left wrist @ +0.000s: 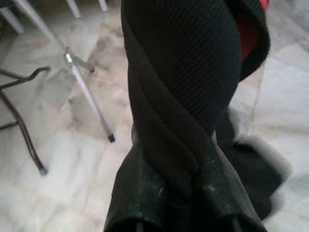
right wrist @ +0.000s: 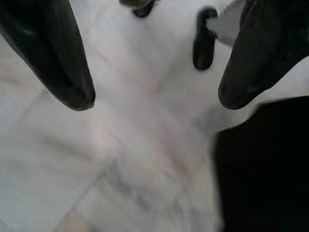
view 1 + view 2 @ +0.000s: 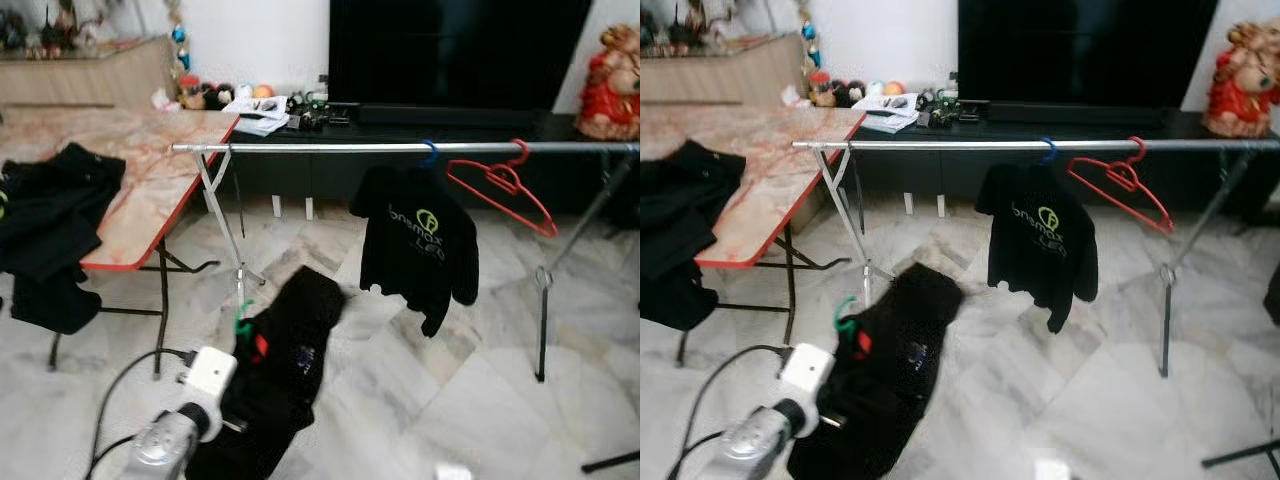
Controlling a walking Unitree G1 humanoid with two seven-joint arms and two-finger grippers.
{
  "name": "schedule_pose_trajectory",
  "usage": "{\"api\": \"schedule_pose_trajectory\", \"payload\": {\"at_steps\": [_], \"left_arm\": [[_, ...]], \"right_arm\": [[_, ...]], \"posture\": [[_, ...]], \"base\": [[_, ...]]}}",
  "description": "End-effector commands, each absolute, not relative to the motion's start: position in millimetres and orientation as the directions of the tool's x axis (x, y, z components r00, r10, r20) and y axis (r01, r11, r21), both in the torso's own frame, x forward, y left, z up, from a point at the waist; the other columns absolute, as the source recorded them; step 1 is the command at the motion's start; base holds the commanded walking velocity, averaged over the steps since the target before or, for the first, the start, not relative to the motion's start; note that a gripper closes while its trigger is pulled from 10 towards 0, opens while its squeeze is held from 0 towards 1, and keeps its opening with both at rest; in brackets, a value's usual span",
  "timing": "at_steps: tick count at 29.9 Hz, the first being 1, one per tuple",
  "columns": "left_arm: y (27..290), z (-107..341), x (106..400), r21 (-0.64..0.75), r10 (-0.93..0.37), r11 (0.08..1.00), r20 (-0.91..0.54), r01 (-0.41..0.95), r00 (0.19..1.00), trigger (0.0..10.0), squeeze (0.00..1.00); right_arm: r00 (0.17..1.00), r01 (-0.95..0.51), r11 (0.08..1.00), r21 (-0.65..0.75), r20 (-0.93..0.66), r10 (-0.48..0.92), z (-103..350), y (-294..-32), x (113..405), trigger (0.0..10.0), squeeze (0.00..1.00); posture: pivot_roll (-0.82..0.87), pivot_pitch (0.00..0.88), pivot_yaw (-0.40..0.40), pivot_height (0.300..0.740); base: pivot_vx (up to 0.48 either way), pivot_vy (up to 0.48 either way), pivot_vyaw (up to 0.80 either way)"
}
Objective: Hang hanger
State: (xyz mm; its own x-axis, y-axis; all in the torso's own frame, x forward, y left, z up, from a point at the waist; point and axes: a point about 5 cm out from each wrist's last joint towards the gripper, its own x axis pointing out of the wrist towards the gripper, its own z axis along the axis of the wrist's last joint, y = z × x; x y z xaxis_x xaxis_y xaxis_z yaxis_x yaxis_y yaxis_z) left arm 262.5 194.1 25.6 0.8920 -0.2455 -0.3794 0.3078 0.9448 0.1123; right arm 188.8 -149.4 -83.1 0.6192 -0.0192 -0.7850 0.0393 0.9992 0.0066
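The left gripper (image 1: 186, 212) clenches a black garment (image 3: 285, 370) on a green hanger (image 3: 242, 322), low and left of the rail (image 3: 400, 147). The rail runs crosswise above and ahead. The right gripper (image 2: 154, 96) hangs released.

Even, soft indoor light, bright on the pale marble floor (image 3: 420, 400), with faint shadows. The head views are slightly soft; the near silver arm (image 3: 170, 440) is blurred. The right wrist view is smeared; the left wrist view's near cloth (image 1: 183, 96) is sharp, its edges hazy.
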Motion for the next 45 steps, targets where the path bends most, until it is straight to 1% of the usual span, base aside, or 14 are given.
{"api": "schedule_pose_trajectory", "payload": {"at_steps": [1,3,6,13,19,25,26,40,44,45], "left_arm": [[183,39,272,0.120,-0.276,0.937,-0.319,0.327,0.907,10.0,0.00],[182,41,274,0.117,-0.275,0.939,-0.315,0.324,0.909,10.0,0.00],[181,43,276,0.120,-0.268,0.941,-0.314,0.318,0.911,10.0,0.00],[180,47,283,0.112,-0.251,0.948,-0.309,0.297,0.917,10.0,0.00],[181,49,287,0.123,-0.241,0.949,-0.311,0.290,0.919,10.0,0.00],[178,50,289,0.121,-0.253,0.946,-0.310,0.302,0.917,10.0,0.00],[177,50,290,0.123,-0.257,0.944,-0.311,0.307,0.915,10.0,0.00],[177,54,295,0.127,-0.262,0.942,-0.308,0.312,0.915,10.0,0.00],[176,56,295,0.123,-0.288,0.934,-0.293,0.334,0.912,10.0,0.00],[175,55,294,0.133,-0.306,0.925,-0.298,0.357,0.904,10.0,0.00]], "right_arm": [[0.581,0.104,0.994,-0.008,-0.811,-0.068,-90,-163,174,10.0,0.00],[0.576,0.131,0.991,-0.009,-0.813,-0.083,-90,-167,173,10.0,0.00],[0.572,0.107,0.994,-0.012,-0.817,-0.072,-91,-169,172,10.0,0.00],[0.553,0.121,0.992,-0.023,-0.829,-0.087,-93,-173,166,10.0,0.00],[0.561,0.101,0.995,-0.014,-0.825,-0.068,-92,-173,167,10.0,0.00],[0.575,0.102,0.995,-0.011,-0.815,-0.069,-90,-173,171,10.0,0.00],[0.572,0.126,0.992,-0.003,-0.817,-0.075,-90,-174,171,10.0,0.00],[0.567,0.120,0.992,0.024,-0.822,-0.048,-91,-169,171,10.0,0.00],[0.567,0.122,0.992,0.028,-0.823,-0.047,-91,-169,171,10.0,0.00],[0.567,0.121,0.992,0.028,-0.823,-0.046,-91,-169,171,10.0,0.00]], "posture": [[0.12,0.000,0.048,0.740],[0.12,0.000,0.046,0.740],[0.12,0.002,0.043,0.740],[0.11,0.010,0.041,0.740],[0.11,0.013,0.041,0.740],[0.11,0.014,0.041,0.740],[0.11,0.015,0.041,0.740],[0.10,0.017,0.040,0.740],[0.10,0.016,0.039,0.740],[0.10,0.017,0.037,0.740]], "base": [[0.435,0.000,0.00],[0.437,0.000,0.00],[0.435,0.000,0.00],[0.436,0.000,0.00],[0.439,0.000,0.00],[0.436,0.000,0.69],[0.439,0.000,0.00],[0.445,0.000,0.00],[0.405,0.000,0.00],[0.000,0.000,0.00]]}}
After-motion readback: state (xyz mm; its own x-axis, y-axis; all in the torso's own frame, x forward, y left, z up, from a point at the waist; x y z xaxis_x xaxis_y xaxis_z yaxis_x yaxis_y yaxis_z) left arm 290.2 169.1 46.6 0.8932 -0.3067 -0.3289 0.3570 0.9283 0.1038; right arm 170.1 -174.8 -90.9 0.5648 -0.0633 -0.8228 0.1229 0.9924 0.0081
